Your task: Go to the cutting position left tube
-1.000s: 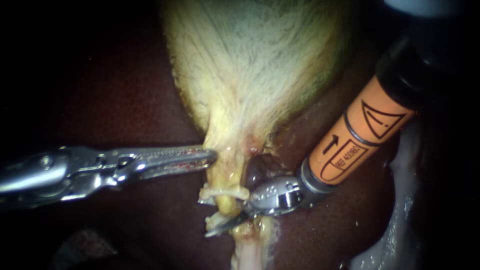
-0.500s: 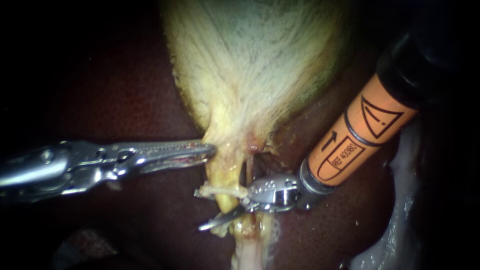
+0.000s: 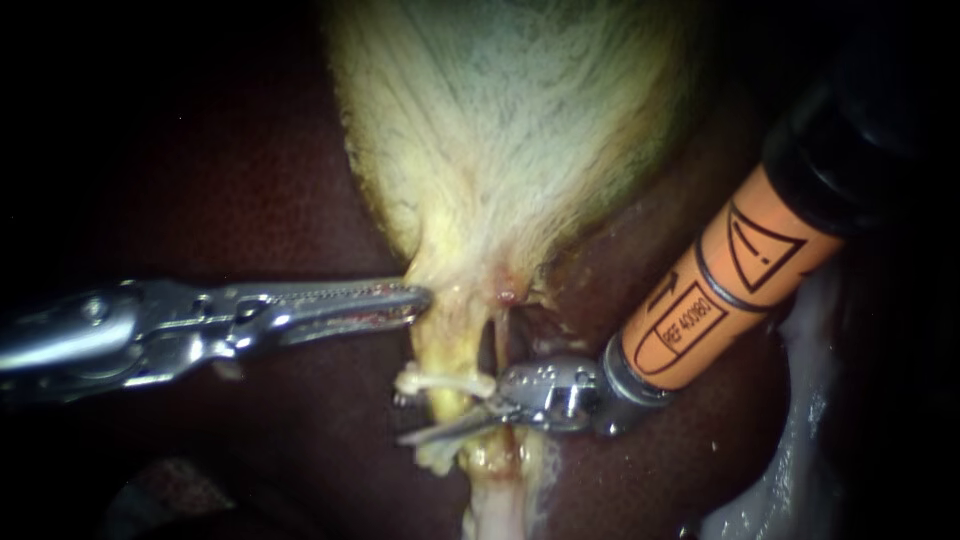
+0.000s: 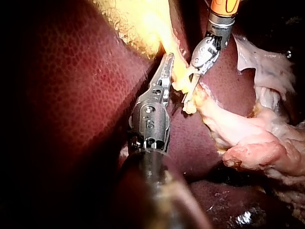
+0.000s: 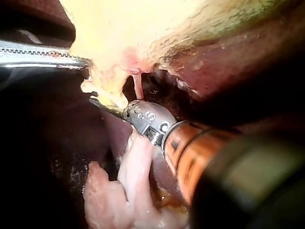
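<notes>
My right instrument [image 3: 440,428] has its blades at the left tube [image 3: 443,345]. The one blade I can see lies slantwise across the front of the tube, low down, with its point poking out past the tube's far edge. The other blade is hidden behind the tube. So the jaws stand narrowly apart with the tube between them, and I can see no bite on it. Just above that blade a pale band [image 3: 440,381] crosses the tube; whether blade and band touch I cannot tell. Beside the tube, on my right instrument's side, there is a dark gap and then a thin strand [image 3: 503,335] running alongside. The instrument's silver wrist sits just past that strand, and its orange sleeve [image 3: 720,290] climbs away from the tube toward the upper right.

On the tube's other side, my left instrument [image 3: 405,303] has its jaws closed together on the edge of the gallbladder [image 3: 500,130], right where its neck narrows into the tube. Its shaft runs off nearly level, away from the tube. In the left wrist view the tube lies between the two instruments' tips.

The gallbladder fans out wide above the tube. Dark liver [image 3: 250,200] lies on both sides of it, and pale tissue [image 3: 495,510] trails on below the tube.
</notes>
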Motion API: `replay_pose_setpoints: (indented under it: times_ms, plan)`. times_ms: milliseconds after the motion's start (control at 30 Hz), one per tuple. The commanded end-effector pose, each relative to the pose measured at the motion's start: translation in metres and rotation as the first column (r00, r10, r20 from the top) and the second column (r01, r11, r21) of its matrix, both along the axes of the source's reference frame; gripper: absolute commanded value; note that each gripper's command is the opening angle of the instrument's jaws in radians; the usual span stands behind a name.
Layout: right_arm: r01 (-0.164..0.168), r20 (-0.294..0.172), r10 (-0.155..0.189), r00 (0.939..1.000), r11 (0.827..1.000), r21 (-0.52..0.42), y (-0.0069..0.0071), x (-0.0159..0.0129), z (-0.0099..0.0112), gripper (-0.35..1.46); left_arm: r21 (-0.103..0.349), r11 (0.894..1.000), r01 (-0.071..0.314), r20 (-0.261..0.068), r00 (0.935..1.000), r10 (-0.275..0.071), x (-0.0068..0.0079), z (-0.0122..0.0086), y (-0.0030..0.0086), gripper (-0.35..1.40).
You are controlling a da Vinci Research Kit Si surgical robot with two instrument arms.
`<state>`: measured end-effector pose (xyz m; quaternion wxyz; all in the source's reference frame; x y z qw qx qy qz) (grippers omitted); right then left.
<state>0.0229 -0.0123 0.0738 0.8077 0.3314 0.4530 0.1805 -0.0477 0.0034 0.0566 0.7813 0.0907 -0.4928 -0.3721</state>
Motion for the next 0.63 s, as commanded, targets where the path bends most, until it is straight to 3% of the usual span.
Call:
replay_pose_setpoints:
  times_ms: [33, 633]
  plan:
    - [-0.003, 0.002, 0.003, 1.0, 1.0, -0.004, 0.0, 0.0, 0.0, -0.35, 0.0, 1.0, 0.0, 0.0, 1.0, 0.0, 0.0, 0.0, 0.0, -0.01]
    - [-0.003, 0.002, 0.003, 1.0, 1.0, -0.007, -0.0001, 0.0, 0.0004, -0.35, 0.0, 1.0, 0.001, 0.0, 1.0, -0.001, -0.0001, 0.0, 0.0001, -0.01]
